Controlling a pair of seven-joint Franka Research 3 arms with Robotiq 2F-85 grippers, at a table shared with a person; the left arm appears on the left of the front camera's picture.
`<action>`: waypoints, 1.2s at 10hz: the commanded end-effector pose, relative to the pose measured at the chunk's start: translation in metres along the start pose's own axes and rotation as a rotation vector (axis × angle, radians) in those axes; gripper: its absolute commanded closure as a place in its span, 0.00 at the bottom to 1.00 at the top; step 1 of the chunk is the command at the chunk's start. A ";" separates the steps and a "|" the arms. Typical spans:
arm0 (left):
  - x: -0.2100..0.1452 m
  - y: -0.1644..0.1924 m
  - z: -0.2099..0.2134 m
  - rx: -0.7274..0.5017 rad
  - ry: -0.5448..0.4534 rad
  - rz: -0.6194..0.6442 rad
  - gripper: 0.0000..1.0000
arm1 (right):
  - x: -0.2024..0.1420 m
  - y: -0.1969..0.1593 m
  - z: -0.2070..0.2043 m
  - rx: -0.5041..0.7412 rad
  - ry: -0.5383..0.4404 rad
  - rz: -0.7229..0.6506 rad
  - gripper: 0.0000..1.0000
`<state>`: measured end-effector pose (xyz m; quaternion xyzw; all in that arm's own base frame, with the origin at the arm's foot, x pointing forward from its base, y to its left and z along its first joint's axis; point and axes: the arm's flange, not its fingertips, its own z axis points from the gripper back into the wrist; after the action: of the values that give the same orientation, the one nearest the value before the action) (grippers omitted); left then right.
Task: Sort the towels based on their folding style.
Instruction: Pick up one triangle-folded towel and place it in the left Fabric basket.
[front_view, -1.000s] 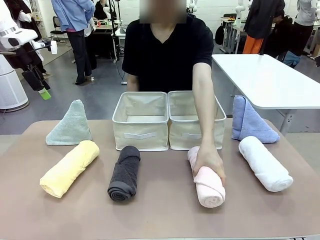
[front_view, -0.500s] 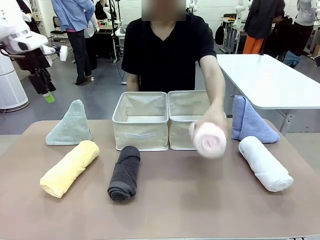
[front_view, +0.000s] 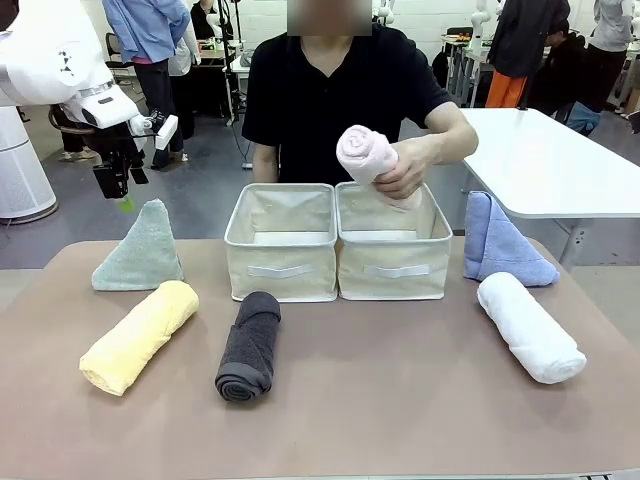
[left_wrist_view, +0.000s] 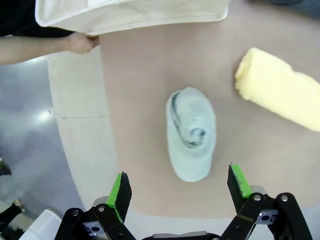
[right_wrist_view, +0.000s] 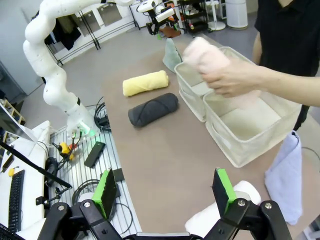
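The person's hand (front_view: 405, 170) holds the rolled pink towel (front_view: 365, 152) over the right bin (front_view: 392, 262), its long axis slanting, upper end toward the left bin (front_view: 282, 262). On the tabletop (front_view: 350, 410) the yellow towel (front_view: 140, 335), dark grey towel (front_view: 249, 345) and white towel (front_view: 530, 325) lie as rolls running roughly near to far, while the teal triangle (front_view: 140, 250) and blue triangle (front_view: 500, 245) flank the bins. The left pincer (left_wrist_view: 178, 181) hangs open above the teal triangle, and the right pincer (right_wrist_view: 164, 186) is open too.

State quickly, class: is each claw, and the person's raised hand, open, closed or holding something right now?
Left claw: open, holding nothing.
Right claw: open, holding nothing.
Person's raised hand: holding the pink rolled towel.
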<state>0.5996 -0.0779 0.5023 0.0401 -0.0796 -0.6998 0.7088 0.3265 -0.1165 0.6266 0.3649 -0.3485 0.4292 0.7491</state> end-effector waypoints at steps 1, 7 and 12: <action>0.000 0.009 -0.001 0.063 0.035 -0.053 0.00 | -0.001 0.000 -0.001 0.011 -0.007 0.004 0.00; 0.006 0.013 -0.029 -0.078 0.014 0.002 0.00 | -0.001 0.000 -0.001 0.011 -0.007 0.004 0.00; 0.018 0.015 -0.062 -0.170 -0.012 0.003 0.00 | -0.001 0.000 -0.001 0.011 -0.007 0.004 0.00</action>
<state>0.6157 -0.0955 0.4396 -0.0055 -0.0244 -0.7082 0.7055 0.3268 -0.1166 0.6263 0.3652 -0.3482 0.4290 0.7492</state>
